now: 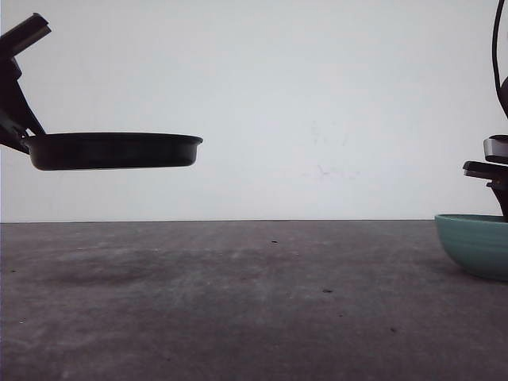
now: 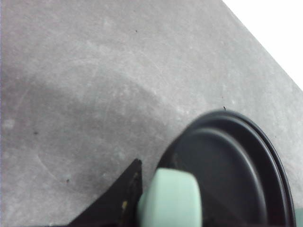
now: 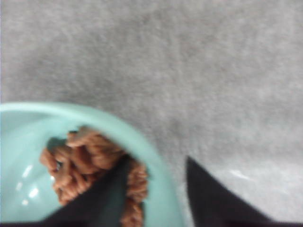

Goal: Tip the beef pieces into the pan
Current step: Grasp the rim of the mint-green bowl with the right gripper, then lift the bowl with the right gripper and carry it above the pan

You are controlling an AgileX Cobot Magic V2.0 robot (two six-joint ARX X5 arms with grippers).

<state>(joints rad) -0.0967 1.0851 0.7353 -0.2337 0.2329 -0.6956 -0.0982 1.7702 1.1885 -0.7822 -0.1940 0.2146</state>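
Observation:
The black pan [image 1: 111, 151] hangs level in the air at the left, well above the table. My left gripper [image 1: 14, 119] is shut on its mint-green handle [image 2: 173, 201]; one black finger [image 2: 120, 198] shows beside the handle and the pan's inside [image 2: 232, 165] looks bare. At the far right the teal bowl [image 1: 476, 242] stands on the table. The beef pieces [image 3: 80, 163] lie heaped inside the bowl [image 3: 161, 189]. My right gripper [image 3: 157, 160] is open and straddles the bowl's rim, with one finger [image 3: 102, 198] in among the beef and the other outside.
The grey table [image 1: 254, 302] stretches wide between the pan and the bowl, with a few dark specks on it. A white wall stands behind the table's far edge.

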